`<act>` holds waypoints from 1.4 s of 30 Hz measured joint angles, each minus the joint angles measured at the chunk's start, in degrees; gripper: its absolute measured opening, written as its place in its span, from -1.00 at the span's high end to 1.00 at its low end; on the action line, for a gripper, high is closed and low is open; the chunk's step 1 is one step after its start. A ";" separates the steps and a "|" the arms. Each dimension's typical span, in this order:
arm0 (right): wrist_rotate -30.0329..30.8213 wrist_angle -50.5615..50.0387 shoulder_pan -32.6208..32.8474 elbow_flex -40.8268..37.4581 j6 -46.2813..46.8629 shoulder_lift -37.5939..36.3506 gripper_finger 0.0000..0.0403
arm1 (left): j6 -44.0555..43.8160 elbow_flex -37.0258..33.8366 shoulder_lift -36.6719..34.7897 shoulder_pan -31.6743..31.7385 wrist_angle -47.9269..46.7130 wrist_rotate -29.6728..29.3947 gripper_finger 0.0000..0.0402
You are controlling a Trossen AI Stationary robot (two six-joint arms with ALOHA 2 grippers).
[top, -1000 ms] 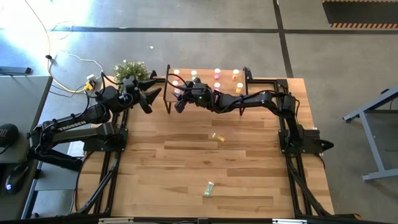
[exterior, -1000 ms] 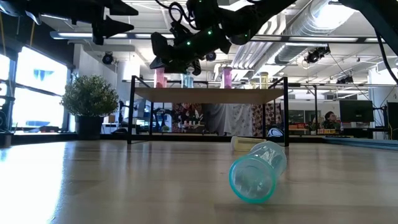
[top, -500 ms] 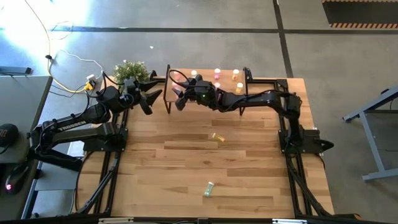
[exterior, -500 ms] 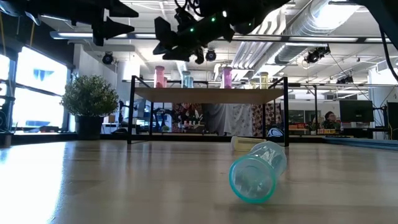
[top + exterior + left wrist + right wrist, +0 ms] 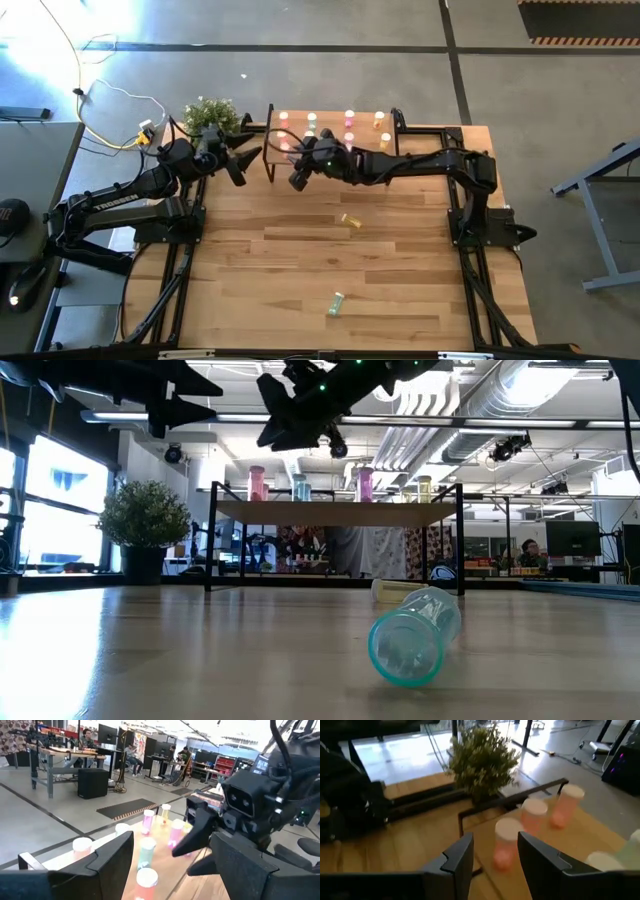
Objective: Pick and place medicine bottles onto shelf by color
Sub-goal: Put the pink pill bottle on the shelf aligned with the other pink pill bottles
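Empty and parted, the right tool (image 5: pixel 297 180) hangs above the light-wood, black-legged shelf's (image 5: pixel 272 150) edge where salmon-red bottles (image 5: pixel 506 843) stand grouped; the left tool (image 5: pixel 243 160) waits open alongside.

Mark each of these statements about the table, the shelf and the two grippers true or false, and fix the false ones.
1. A green bottle lies on its side on the table. True.
2. The right gripper carries a bottle. False: nothing sits between its fingers, and it hangs above the shelf's left end.
3. Several bottles stand upright on the shelf. True.
4. The yellow bottle on the table stands upright. False: it lies on its side.
5. The left gripper is open, beside the shelf near the plant. True.
6. The plant stands on the shelf. False: it stands at the table's far left corner, off the shelf.
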 joint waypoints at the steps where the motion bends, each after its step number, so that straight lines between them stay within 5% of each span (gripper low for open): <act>1: 0.01 -1.22 0.18 0.00 0.47 0.03 0.30 | 0.00 0.00 0.00 -0.01 -0.30 0.00 -0.28; 20: -1.55 -0.99 -2.06 -0.13 5.95 4.72 0.97 | 4.00 0.00 0.00 -0.01 -1.15 -0.07 -0.28; 42: -7.49 0.58 -4.17 -0.13 7.66 4.99 1.00 | 4.00 0.00 0.00 -0.02 -1.11 -0.22 -0.28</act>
